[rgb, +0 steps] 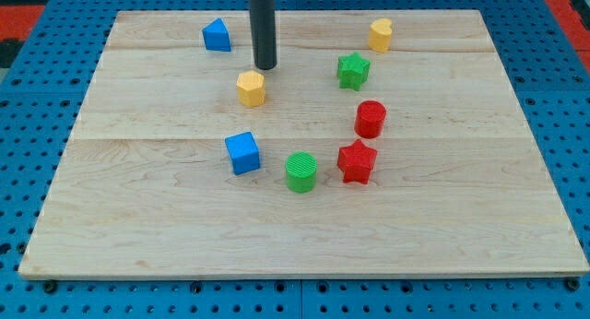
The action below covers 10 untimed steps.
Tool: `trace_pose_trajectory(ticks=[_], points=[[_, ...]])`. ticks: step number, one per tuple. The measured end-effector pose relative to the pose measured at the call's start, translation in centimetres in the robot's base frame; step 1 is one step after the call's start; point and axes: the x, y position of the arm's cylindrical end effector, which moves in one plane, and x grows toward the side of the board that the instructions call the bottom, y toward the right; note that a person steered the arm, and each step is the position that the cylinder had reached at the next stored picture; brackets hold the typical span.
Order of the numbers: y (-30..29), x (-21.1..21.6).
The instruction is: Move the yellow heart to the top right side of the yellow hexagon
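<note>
Wooden board point(138, 218) on blue pegboard point(572, 125), carrying eight small coloured blocks.

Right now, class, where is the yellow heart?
The yellow heart sits near the board's top right, just up-right of the green star.

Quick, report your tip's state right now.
My tip: no gripper, holds nothing; it sits just above the yellow hexagon, far left of the yellow heart.
</note>
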Motion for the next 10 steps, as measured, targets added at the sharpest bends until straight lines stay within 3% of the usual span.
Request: trace_pose_trajectory(ticks=[2, 3, 4, 5, 7, 8, 10], points=[[-2.5, 5.1], [-1.3, 1.9], [1.9, -7.9], [4.6, -12.9], [21.0, -12.3], [22.2, -7.7], [14.2, -4.7]])
